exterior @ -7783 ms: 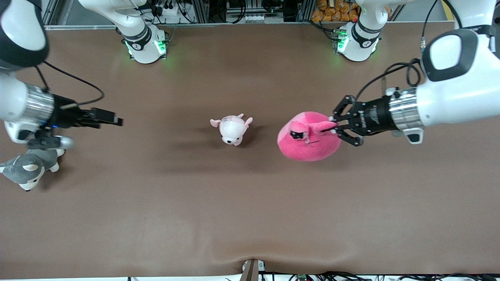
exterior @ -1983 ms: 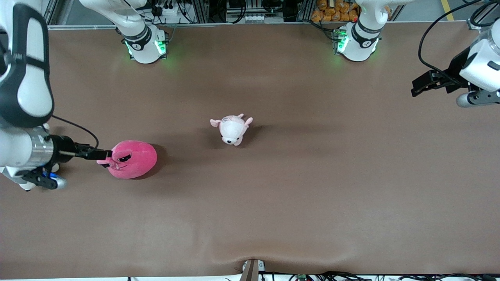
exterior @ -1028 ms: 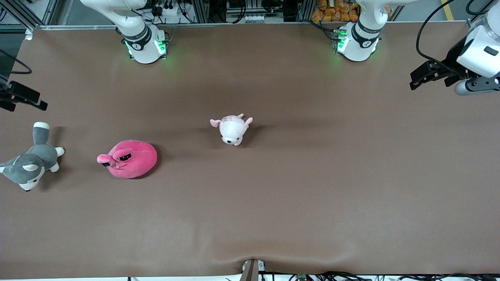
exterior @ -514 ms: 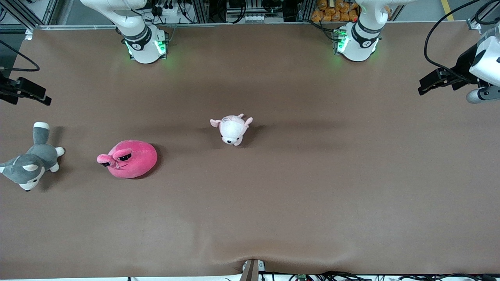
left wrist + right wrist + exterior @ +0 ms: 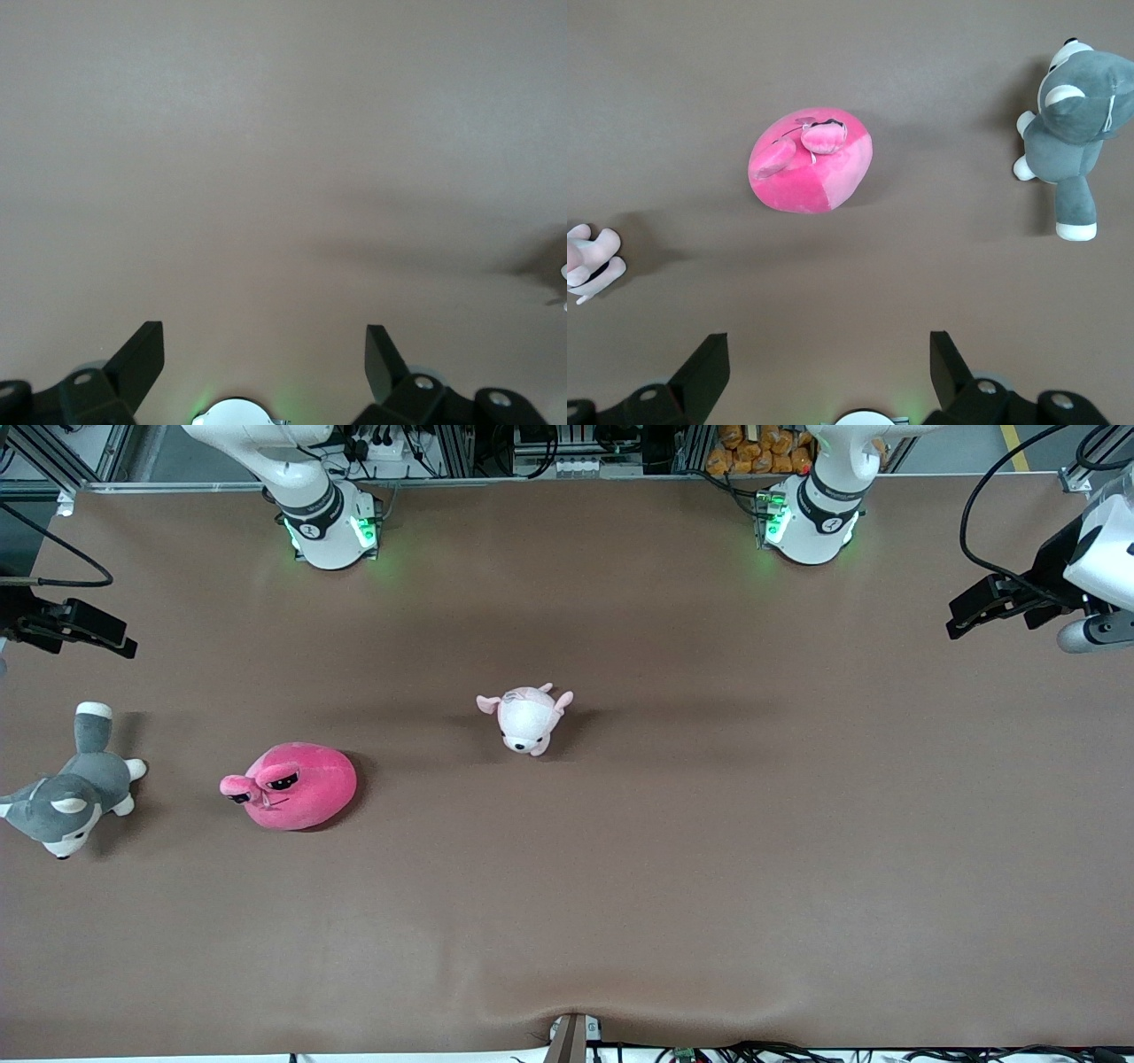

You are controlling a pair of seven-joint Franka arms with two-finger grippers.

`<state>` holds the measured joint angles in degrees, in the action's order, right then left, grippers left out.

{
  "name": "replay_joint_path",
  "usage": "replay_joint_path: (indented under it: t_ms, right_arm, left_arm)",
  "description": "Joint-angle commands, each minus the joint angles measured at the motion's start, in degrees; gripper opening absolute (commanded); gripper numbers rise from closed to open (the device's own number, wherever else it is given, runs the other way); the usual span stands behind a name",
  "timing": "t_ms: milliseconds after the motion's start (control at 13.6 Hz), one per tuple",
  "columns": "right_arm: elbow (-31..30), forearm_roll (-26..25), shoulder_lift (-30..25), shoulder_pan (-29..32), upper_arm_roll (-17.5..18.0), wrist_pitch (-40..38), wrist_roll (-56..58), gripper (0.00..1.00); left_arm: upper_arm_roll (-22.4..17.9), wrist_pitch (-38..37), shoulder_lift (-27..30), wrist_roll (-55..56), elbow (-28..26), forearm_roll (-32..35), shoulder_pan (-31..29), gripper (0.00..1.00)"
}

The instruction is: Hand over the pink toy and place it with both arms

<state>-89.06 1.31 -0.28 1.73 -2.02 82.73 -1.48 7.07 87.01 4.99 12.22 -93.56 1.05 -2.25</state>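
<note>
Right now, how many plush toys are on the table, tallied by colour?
Hot pink: 1, the pink toy
Pale pink and white: 1, the small plush animal
Grey and white: 1, the plush husky
Total: 3

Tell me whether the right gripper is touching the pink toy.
Apart. In the front view the right gripper hangs at the right arm's end of the table, with bare tabletop between it and the pink toy; its jaws stand open and empty.
</note>
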Motion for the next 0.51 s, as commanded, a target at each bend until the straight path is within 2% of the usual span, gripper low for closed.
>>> replay_joint_path:
  t_ms: [0, 441]
  right_arm:
    - [-0.68, -1.04, -1.47, 0.21, 0.70, -0.73, -0.89, 1.00]
    - [-0.68, -1.04, -1.30, -1.28, 0.00, -1.17, -0.89, 1.00]
  left_arm:
    - [0.66, -1.32, -0.07, 0.08, 1.36, 1.15, 0.23, 1.00]
    - [0.66, -3.69, -0.51, 0.08, 3.55, 1.24, 0.06, 1.00]
